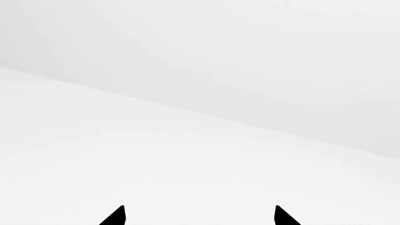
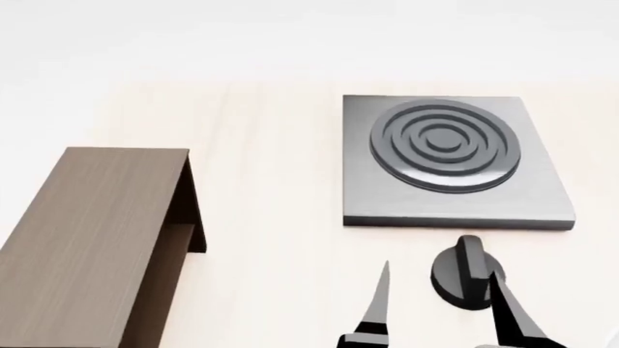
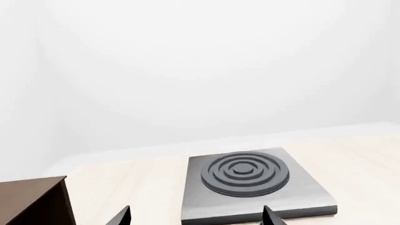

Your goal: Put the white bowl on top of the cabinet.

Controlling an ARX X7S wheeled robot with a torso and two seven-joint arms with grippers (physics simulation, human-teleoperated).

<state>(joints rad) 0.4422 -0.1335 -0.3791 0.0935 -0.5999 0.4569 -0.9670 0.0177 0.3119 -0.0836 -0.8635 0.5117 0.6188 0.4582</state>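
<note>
Nearest the robot in the head view, the right gripper (image 2: 440, 297) reaches in from the bottom edge with its two dark pointed fingers (image 2: 375, 308) spread apart and nothing between them. Its right finger partly overlaps a round black knob (image 2: 462, 272) that sits on the pale wooden table (image 2: 271, 217), just in front of the stove plate. The right wrist view shows the same two fingertips (image 3: 122, 216) wide apart at the frame's edge, with the front left part of the stove plate and some tabletop between them. To the left, the dark brown cabinet (image 2: 92, 239) stands on the table, its flat top bare and its open side facing the stove, an inner shelf visible in it; a corner of the cabinet (image 3: 34, 201) also shows in the right wrist view. Farther back and to the right lies the square grey stove plate (image 2: 541, 196) with its raised burner of black rings (image 2: 445, 143), which carries nothing; it stands well apart from the cabinet. Beyond it the table ends against a plain white background. The left gripper (image 1: 200, 216) appears only in its own wrist view, two black fingertips set apart over a featureless white surface. The white bowl shows only as a bit of its edge at the bottom right of the head view.
</note>
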